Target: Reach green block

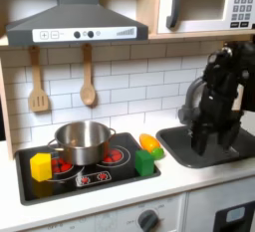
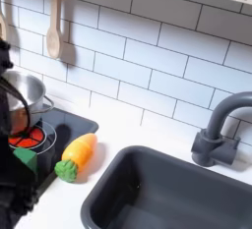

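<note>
green block (image 1: 144,162) sits on the near right corner of the black stovetop (image 1: 70,179) in the first exterior view, touching or just beside the orange-yellow toy piece (image 1: 150,143) behind it. in the second exterior view the green block (image 2: 27,159) shows at the left edge, partly hidden by a dark blurred mass that looks like the arm.

step in hand, by my judgement: approach. arm and end effector (image 1: 209,134) hang over the sink (image 1: 194,148) in the first exterior view, to the right of the block and apart from it. the end effector is released; fingers are dark and blurred against the arm.

next move calls for: travel left across the table and lower toward the block, keeping clear of the toy piece and the faucet (image 1: 195,95).

containers: steel pot (image 1: 82,139) on the far burner, nothing seen inside from this angle. sink basin looks bare in the second exterior view. yellow block (image 1: 41,166) rests on the stovetop's near left, well apart from the green one.
</note>
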`<act>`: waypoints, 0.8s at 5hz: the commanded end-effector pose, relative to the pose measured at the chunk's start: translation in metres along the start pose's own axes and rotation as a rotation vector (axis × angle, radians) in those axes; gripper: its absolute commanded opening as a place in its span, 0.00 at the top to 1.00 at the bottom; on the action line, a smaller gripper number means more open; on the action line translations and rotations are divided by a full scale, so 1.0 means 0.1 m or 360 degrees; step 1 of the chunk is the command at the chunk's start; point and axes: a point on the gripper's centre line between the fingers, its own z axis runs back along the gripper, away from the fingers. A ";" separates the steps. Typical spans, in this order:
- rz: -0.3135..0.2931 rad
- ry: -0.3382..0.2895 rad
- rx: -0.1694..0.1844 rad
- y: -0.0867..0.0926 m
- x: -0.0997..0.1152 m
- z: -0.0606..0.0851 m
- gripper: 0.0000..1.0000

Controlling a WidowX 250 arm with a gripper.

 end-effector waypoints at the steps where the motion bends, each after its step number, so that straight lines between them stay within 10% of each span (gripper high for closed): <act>1: 0.0024 -0.0009 0.0013 0.13 0.28 -0.09 0.00; 4: 0.0025 -0.0025 0.0028 0.32 0.62 -0.22 0.00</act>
